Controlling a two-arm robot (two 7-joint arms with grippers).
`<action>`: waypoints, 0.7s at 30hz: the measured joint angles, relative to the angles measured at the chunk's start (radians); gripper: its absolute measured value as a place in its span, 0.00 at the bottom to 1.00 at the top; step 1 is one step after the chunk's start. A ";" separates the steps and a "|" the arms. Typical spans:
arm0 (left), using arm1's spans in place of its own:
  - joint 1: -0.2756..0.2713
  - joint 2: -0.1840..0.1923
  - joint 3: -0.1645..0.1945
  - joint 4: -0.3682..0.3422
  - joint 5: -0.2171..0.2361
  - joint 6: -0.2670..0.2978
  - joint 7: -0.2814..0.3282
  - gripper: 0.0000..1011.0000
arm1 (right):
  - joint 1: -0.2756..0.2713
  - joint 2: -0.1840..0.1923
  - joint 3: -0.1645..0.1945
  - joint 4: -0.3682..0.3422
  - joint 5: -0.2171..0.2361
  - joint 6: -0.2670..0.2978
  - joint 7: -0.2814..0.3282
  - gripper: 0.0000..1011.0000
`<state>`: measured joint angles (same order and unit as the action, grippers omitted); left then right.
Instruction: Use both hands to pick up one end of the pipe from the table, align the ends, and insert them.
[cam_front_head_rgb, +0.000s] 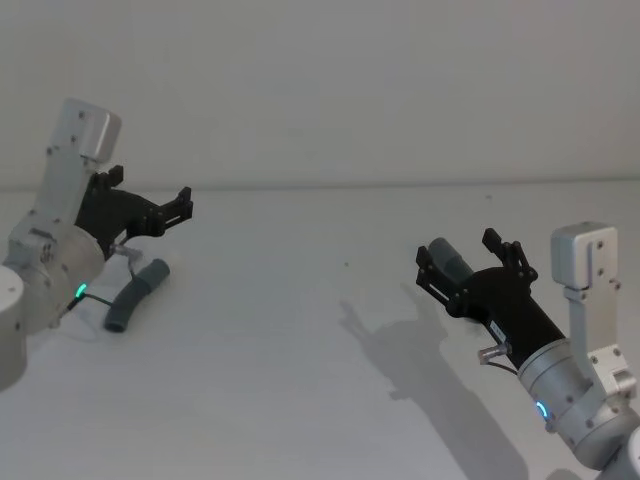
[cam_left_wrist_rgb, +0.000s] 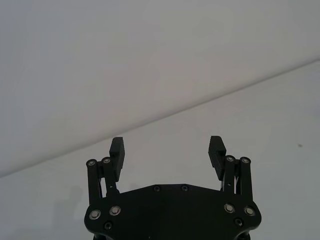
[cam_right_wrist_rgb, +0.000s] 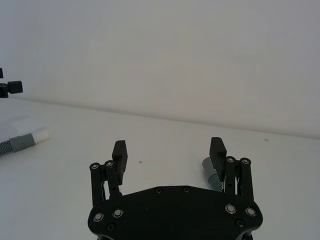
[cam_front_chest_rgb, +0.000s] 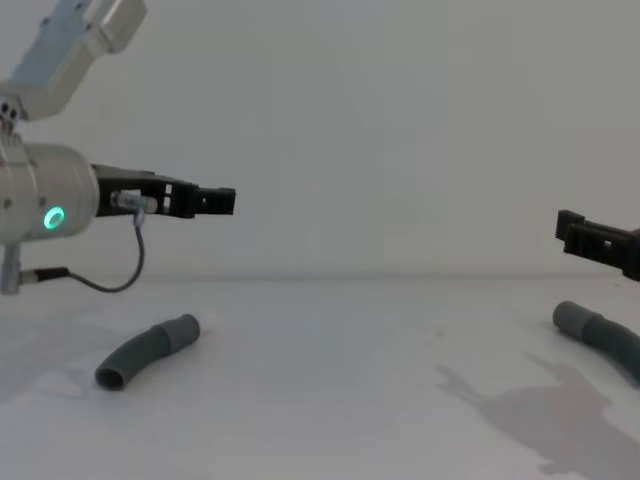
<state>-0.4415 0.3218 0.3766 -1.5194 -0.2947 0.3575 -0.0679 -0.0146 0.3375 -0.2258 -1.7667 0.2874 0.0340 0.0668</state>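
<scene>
Head view, left hand: the black angular left hand (cam_front_head_rgb: 150, 188) with jointed fingers hangs over the left part of the wide white matte table (cam_front_head_rgb: 300, 340). Its fingers are spread wide with nothing between them.
Head view, pipe: a curved stretch of the dark grey ribbed flexible pipe (cam_front_head_rgb: 138, 296) lies on the table's left part, under that hand and apart from it.
Head view, right hand: the black angular right hand (cam_front_head_rgb: 465, 260) is over the table's right part, spread wide and empty. A smooth grey cylindrical cuff (cam_front_head_rgb: 445, 255) of the pipe shows at its fingers.
Left wrist view: the left hand (cam_left_wrist_rgb: 167, 149) has its 2 fingers wide apart and grips nothing. Bare table lies beyond them.
Right wrist view: the right hand (cam_right_wrist_rgb: 168, 150) is wide open and empty. The cuff (cam_right_wrist_rgb: 209, 172) rests on the table just beside 1 finger (cam_right_wrist_rgb: 218, 149); contact cannot be told. A second cuff with a whitish narrower tip (cam_right_wrist_rgb: 39, 135) lies on the table well apart.
Chest view: the left hand (cam_front_chest_rgb: 215, 200) is well above the table (cam_front_chest_rgb: 330, 400), and the pipe (cam_front_chest_rgb: 150, 348) lies flat on it. The right hand (cam_front_chest_rgb: 575, 232) is above the cuff (cam_front_chest_rgb: 575, 318), clear of it.
</scene>
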 joint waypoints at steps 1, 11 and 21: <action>-0.006 0.007 -0.002 -0.006 -0.006 0.028 -0.010 0.99 | 0.000 0.000 0.000 0.000 0.000 0.000 0.000 0.99; -0.041 0.055 -0.005 -0.022 -0.032 0.151 -0.093 0.99 | 0.000 0.000 0.000 0.000 0.000 0.000 0.000 0.99; -0.054 0.074 -0.004 -0.010 -0.046 0.211 -0.141 0.99 | 0.000 0.000 0.000 0.000 0.000 0.000 0.000 0.99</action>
<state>-0.4958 0.3955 0.3722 -1.5290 -0.3409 0.5688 -0.2085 -0.0146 0.3375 -0.2258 -1.7667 0.2874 0.0340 0.0668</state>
